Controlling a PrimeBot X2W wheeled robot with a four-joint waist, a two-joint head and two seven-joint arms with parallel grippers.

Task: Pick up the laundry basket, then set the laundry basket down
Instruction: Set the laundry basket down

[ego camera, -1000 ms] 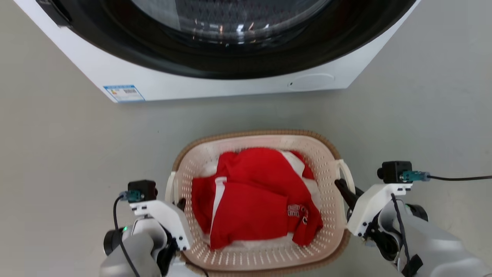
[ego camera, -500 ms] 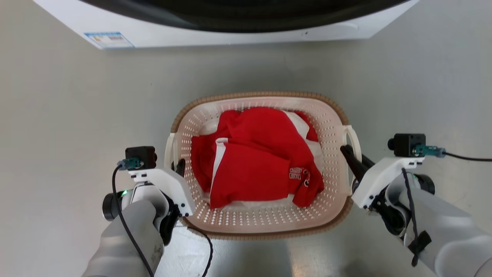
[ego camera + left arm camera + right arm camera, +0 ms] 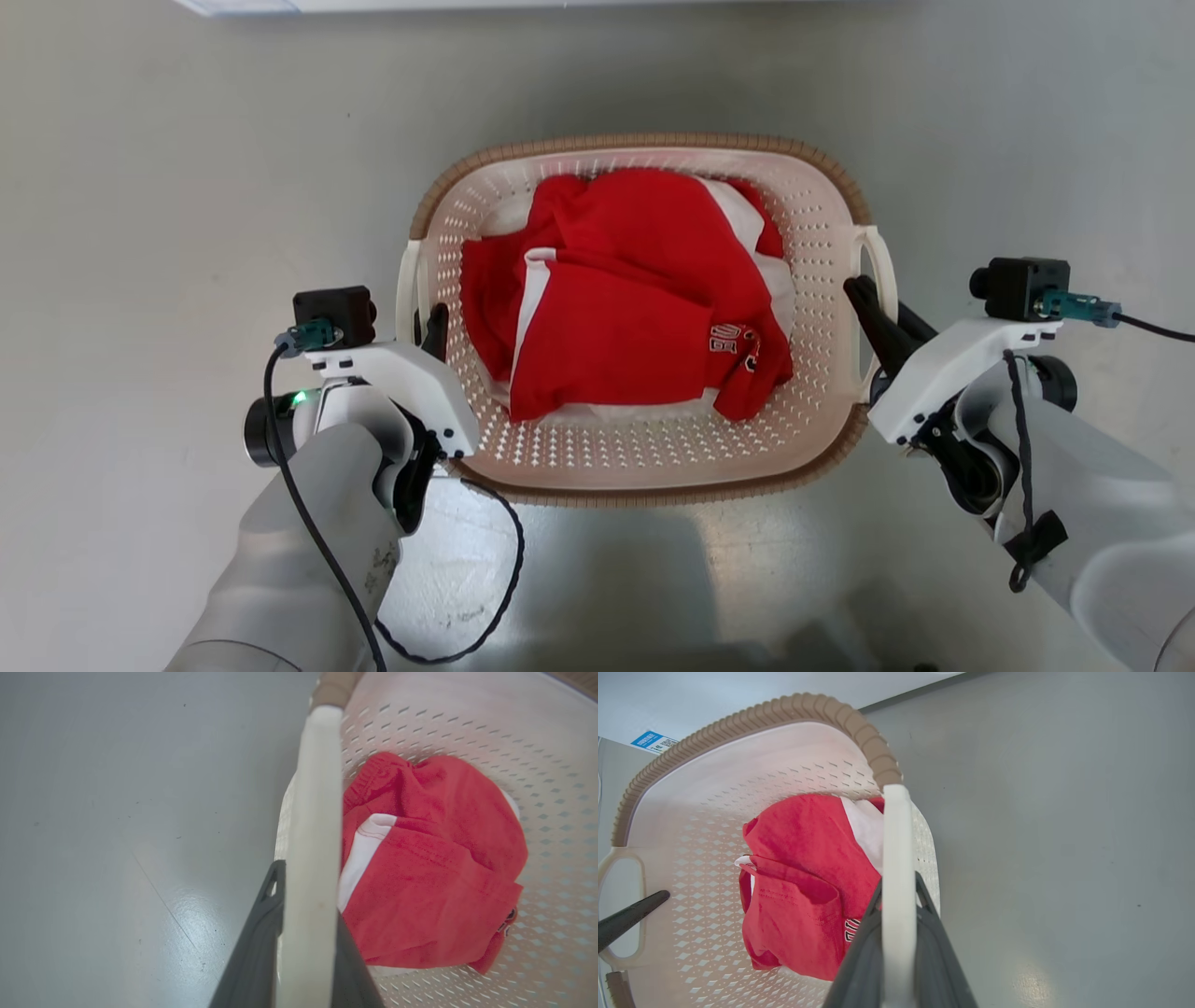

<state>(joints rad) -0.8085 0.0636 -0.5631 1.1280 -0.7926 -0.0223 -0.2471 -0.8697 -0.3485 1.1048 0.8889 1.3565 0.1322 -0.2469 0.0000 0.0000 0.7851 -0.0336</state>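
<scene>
The laundry basket (image 3: 635, 143), cream perforated plastic with a brown rim, sits mid-view on the grey floor and holds a red and white garment (image 3: 635, 308). My left gripper (image 3: 425, 322) is shut on the basket's left loop handle (image 3: 407, 280). In the left wrist view the dark fingers (image 3: 259, 938) pinch that cream handle (image 3: 313, 812) from both sides. At the other side my right gripper (image 3: 868, 303) is shut on the right handle (image 3: 882, 257). In the right wrist view that handle (image 3: 896, 835) stands between its fingers (image 3: 864, 952). I cannot tell if the basket touches the floor.
A white washing machine shows as a sliver at the head view's top edge (image 3: 560, 4), and its blue label (image 3: 653, 741) shows beyond the basket in the right wrist view. Grey floor (image 3: 140, 187) lies on all sides. A black cable (image 3: 485, 597) loops below my left arm.
The head camera has tilted down and the washing machine has slid out of the top. The basket and both grippers now sit higher and look larger. Both grips on the handles are unchanged.
</scene>
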